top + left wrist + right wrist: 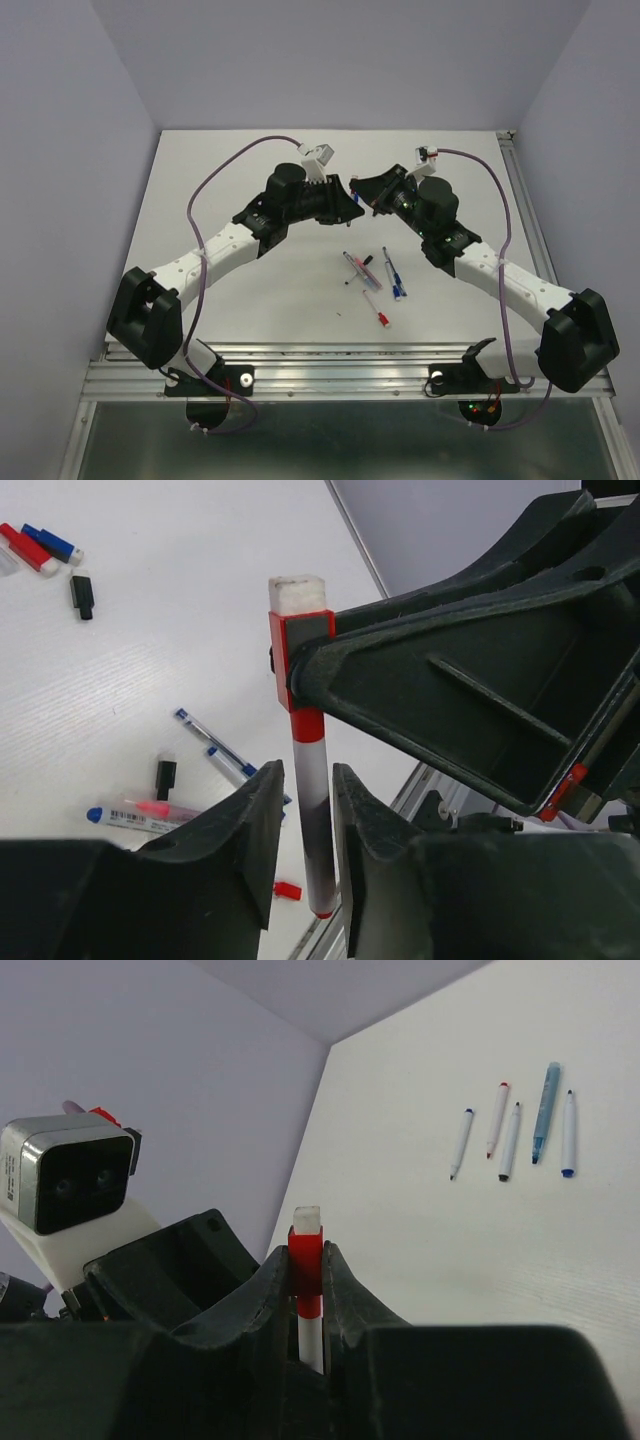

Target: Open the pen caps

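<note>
Left tool (pixel 305 780), bottom middle, jaws hug pen barrel (pixel 312 825), can't tell if tight; right tool (pixel 305 1260) pinches red cap (pixel 300 660) so both can pull apart.

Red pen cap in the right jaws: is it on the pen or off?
On: the red cap joins the pen barrel with no visible gap.
</note>
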`<act>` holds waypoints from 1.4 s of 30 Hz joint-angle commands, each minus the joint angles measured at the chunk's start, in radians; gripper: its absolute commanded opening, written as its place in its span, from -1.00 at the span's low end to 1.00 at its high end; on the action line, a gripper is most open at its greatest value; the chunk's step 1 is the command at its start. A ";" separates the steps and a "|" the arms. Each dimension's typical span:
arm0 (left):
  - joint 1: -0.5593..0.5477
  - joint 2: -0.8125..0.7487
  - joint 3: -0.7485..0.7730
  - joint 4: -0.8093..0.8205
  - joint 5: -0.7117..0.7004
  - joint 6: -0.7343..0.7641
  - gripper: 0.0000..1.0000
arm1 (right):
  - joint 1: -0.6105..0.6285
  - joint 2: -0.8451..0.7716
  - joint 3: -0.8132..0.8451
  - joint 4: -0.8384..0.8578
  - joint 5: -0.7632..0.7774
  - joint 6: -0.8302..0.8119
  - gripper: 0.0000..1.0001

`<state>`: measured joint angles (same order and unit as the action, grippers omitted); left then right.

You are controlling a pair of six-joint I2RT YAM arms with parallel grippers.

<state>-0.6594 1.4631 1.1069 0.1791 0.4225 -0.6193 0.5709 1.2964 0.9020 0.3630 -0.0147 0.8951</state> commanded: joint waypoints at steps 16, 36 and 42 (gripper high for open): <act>-0.025 -0.076 -0.056 0.051 -0.027 -0.002 -1.00 | 0.020 0.118 0.075 0.051 0.174 -0.151 -0.99; -0.062 -0.291 -0.328 -0.069 -0.119 -0.056 -1.00 | -0.180 0.463 0.479 -0.038 0.435 -0.203 -0.99; -0.065 -0.256 -0.355 -0.043 -0.008 -0.054 -1.00 | -0.220 0.506 0.540 -0.070 0.452 -0.199 -0.99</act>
<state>-0.6247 1.2514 0.7998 0.2737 0.0277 -0.6823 0.6060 1.7287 1.3399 0.1104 -0.0914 0.7940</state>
